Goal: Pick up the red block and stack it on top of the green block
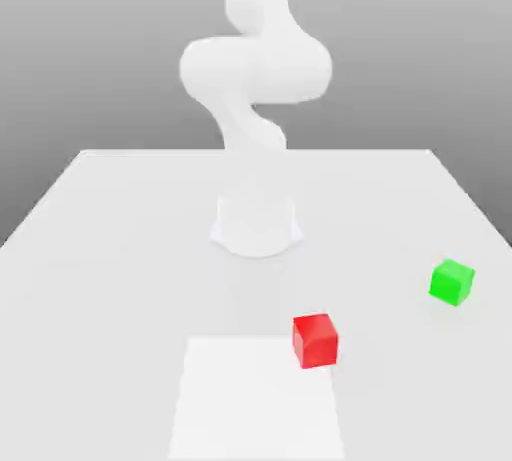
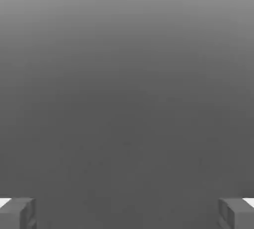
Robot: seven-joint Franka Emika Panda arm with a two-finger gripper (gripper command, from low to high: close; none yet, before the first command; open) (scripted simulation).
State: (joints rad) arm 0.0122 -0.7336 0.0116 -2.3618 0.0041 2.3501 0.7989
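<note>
In the exterior view, going from left to right, the white robot arm stands behind the blocks. In the hand view, the two-finger gripper has its fingers spread wide, with nothing between them. Next, the red block rests at the right edge of the pale square. To pick it well, I would turn the fingers parallel to its side faces, come down straight, and close gently. Farther right, the green block sits well apart, ready for stacking.
</note>
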